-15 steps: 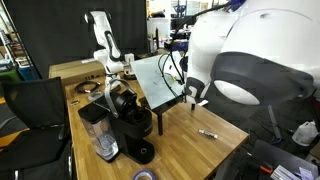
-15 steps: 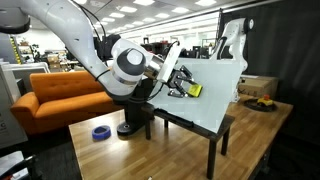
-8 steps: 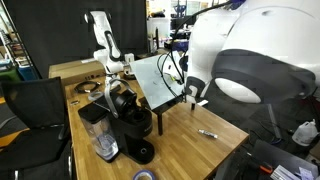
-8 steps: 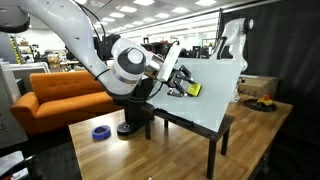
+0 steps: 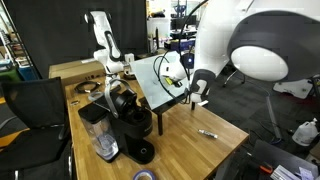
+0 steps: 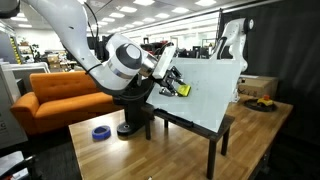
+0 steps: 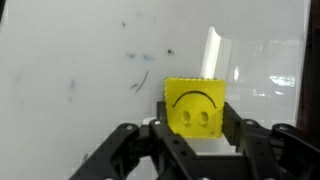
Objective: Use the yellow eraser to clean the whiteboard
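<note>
Your gripper (image 7: 193,128) is clamped on the yellow eraser (image 7: 193,104), pinching its two side edges, probably so its flat face can meet the tilted whiteboard (image 7: 70,50) squarely for wiping. The eraser is a small bright yellow square with a smiley face on the side facing you. It sits on or just off the board near a side edge, beside faint ink smudges (image 7: 135,60).

Three cameras share the whiteboard (image 5: 152,78) (image 6: 205,95) (image 7: 80,60).
Exterior views face it from different sides; wrist view looks close past the jaws.
</note>
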